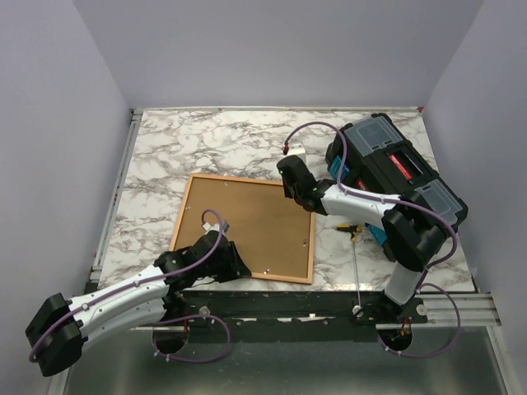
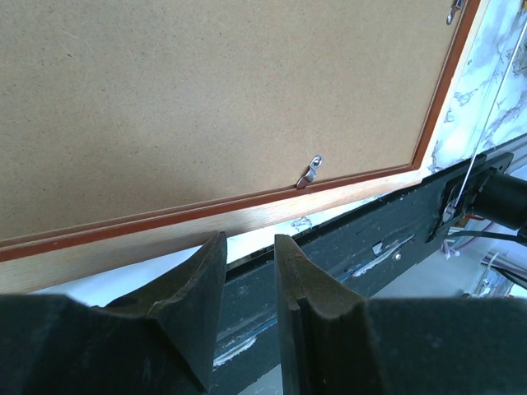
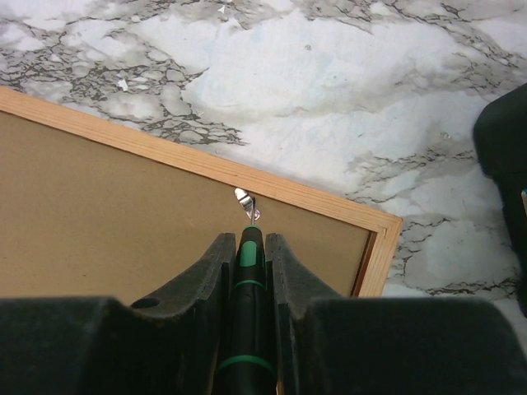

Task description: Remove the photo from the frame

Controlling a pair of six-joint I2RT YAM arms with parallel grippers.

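The orange-red wooden frame lies face down on the marble table, its brown backing board facing up. The photo is hidden under the board. My right gripper is at the frame's far right corner. In the right wrist view it is shut on a black and green screwdriver, whose tip touches a small metal clip at the board's edge. My left gripper is at the frame's near edge. In the left wrist view it is open and empty, just short of the frame's rail, near another clip.
A black toolbox stands shut at the right back, close behind my right arm. A small yellow-handled tool lies right of the frame, with a thin rod running to the black front rail.
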